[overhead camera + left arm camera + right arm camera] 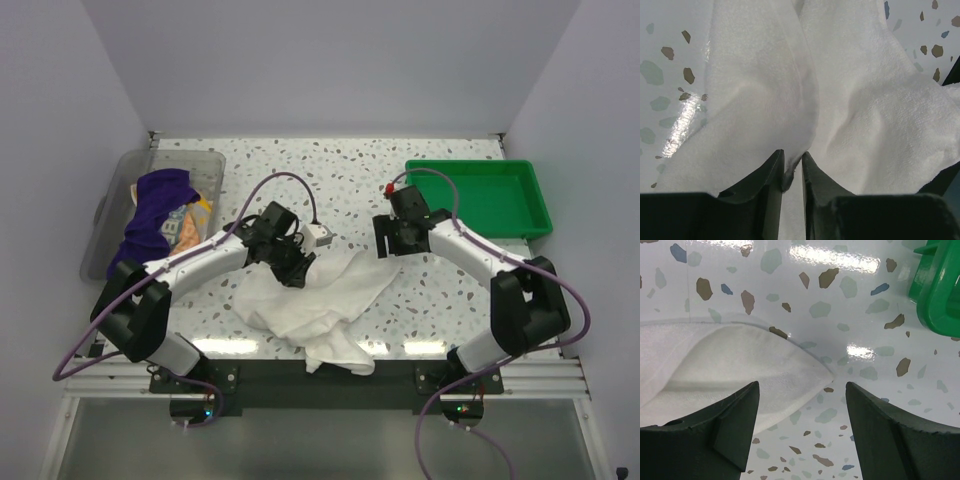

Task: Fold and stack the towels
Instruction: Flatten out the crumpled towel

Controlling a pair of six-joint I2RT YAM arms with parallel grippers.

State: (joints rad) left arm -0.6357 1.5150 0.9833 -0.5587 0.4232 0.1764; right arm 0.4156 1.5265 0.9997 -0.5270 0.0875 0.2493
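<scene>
Speckled terrazzo tabletop: left gripper pinched nearly closed on a fold of crumpled white terry towel, tips buried in cloth; right gripper wide open, empty, towel corner just ahead.

Matt, nubbly terry cloth for the white towel (flatter, smoother weave along its hem). Glossy speckled tabletop. Shiny green plastic tray at two o'clock in the right wrist view. Matt black plastic on the right gripper. Translucent plastic bin at ten o'clock from above, matt purple towel inside
</scene>
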